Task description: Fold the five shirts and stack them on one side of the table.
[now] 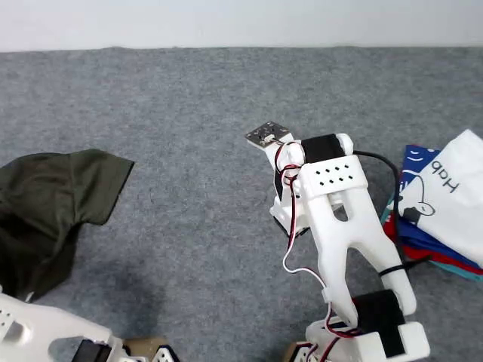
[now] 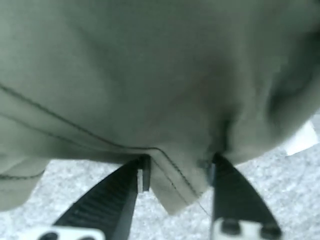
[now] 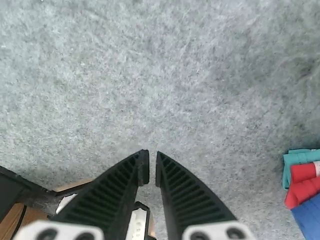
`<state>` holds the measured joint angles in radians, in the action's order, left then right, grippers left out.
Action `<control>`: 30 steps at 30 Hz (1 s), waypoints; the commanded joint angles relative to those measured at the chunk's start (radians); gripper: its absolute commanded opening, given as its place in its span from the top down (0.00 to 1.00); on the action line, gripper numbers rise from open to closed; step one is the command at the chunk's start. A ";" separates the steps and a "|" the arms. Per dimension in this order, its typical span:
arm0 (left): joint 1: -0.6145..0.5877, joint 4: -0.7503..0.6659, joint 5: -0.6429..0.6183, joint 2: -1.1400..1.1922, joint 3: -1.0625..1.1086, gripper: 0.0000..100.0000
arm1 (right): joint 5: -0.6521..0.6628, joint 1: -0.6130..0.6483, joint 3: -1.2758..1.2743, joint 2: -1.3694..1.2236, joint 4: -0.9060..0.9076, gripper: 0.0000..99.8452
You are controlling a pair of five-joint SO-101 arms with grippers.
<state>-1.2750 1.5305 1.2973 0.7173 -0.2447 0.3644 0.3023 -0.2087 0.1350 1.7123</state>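
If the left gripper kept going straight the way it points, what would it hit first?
Most likely the dark olive-green cloth shirt: its hem sits between the left gripper's open fingers, though depth is unclear.

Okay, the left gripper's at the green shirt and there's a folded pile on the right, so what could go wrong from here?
1. The left gripper is open around only a small hem corner of the olive shirt; a grasp there may slip.
2. The shirt lies bunched, so a fold might trap creases.
3. The folded stack sits beside the right arm; a swing could nudge it.
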 commanded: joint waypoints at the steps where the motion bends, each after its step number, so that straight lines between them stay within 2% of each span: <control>1: 0.021 -0.025 0.012 0.097 0.005 0.91 | -0.012 -0.001 0.054 0.013 0.021 0.97; 4: 0.021 0.023 0.017 0.100 0.005 0.99 | -0.049 -0.012 0.054 0.015 0.022 0.97; 11: 0.028 0.224 0.055 0.011 -0.054 0.99 | -0.087 -0.071 0.060 0.019 0.035 0.97; 13: 0.044 0.224 0.043 -0.061 -0.058 0.99 | -0.087 -0.079 0.087 0.036 0.054 0.97; 18: 0.114 0.224 -0.081 -0.287 -0.058 0.99 | -0.083 -0.084 0.153 0.104 0.076 0.97; 22: 0.216 0.221 -0.255 -0.470 -0.064 0.99 | -0.083 -0.084 0.155 0.145 0.076 0.97; 30: 0.543 0.221 -0.551 -0.822 -0.070 0.99 | -0.083 -0.183 0.153 0.206 0.077 0.97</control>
<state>-0.8638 1.7269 0.8493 0.0499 -0.2846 0.2892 0.1703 -0.1028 0.2885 1.7507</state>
